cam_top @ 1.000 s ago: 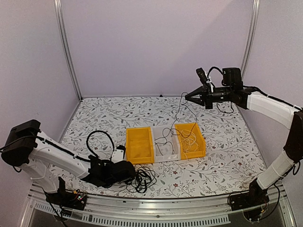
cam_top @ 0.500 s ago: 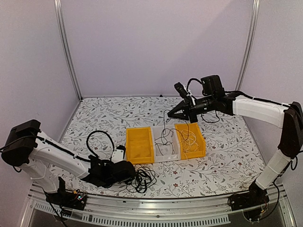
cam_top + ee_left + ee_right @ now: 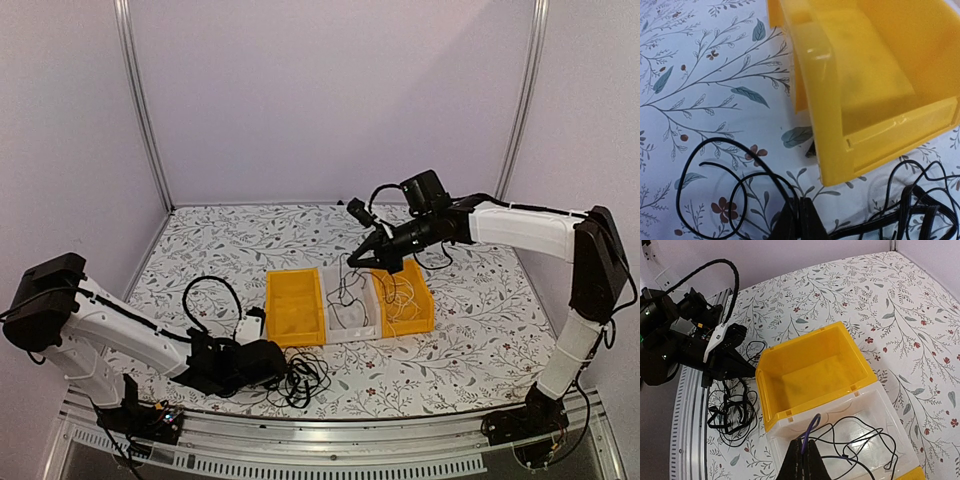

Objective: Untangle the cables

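Note:
A tangle of thin black cables (image 3: pixel 305 378) lies on the table in front of the bins, also in the right wrist view (image 3: pixel 732 412). My left gripper (image 3: pixel 284 371) is low at the tangle's left edge, shut (image 3: pixel 800 206) on a black cable (image 3: pixel 757 170) that loops away to the left. My right gripper (image 3: pixel 357 261) hovers over the clear bin (image 3: pixel 366 330), shut (image 3: pixel 806 444) on a thin dark cable (image 3: pixel 813 426) whose length hangs and coils inside that bin (image 3: pixel 875 440). A pale cream-white cable (image 3: pixel 401 296) lies in the right yellow bin (image 3: pixel 425 300).
Three bins stand in a row mid-table: the left yellow bin (image 3: pixel 294 305) with nothing in it, the clear one, the right yellow one. The yellow bin's corner (image 3: pixel 840 150) is close ahead of the left fingers. A thick black hose (image 3: pixel 210 290) loops off the left arm.
My right gripper has swung left and down from high at the back right to just above the clear bin, bringing its cable with it. The left arm has not moved.

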`<action>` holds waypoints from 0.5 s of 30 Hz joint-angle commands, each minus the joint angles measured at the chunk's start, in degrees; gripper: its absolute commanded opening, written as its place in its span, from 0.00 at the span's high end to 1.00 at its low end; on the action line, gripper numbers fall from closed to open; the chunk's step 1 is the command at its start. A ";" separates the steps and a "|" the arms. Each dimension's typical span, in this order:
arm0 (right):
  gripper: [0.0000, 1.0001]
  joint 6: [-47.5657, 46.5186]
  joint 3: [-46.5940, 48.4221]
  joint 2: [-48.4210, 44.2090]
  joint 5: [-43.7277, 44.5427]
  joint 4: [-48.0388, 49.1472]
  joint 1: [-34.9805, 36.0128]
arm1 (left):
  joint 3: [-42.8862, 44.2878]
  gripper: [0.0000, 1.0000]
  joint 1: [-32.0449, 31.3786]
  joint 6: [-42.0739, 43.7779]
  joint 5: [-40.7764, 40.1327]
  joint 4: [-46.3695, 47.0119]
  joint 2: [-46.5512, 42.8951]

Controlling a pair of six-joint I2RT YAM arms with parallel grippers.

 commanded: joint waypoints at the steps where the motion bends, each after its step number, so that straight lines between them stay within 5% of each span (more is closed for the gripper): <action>1: 1.00 -1.27 5.29 6.06 5.60 -7.89 0.88 | 1.07 1.00 0.72 1.19 0.28 -0.05 1.41; 15: 1.00 -0.91 18.20 21.29 22.37 -20.18 7.20 | 0.23 1.00 0.75 0.02 -0.27 -0.86 0.50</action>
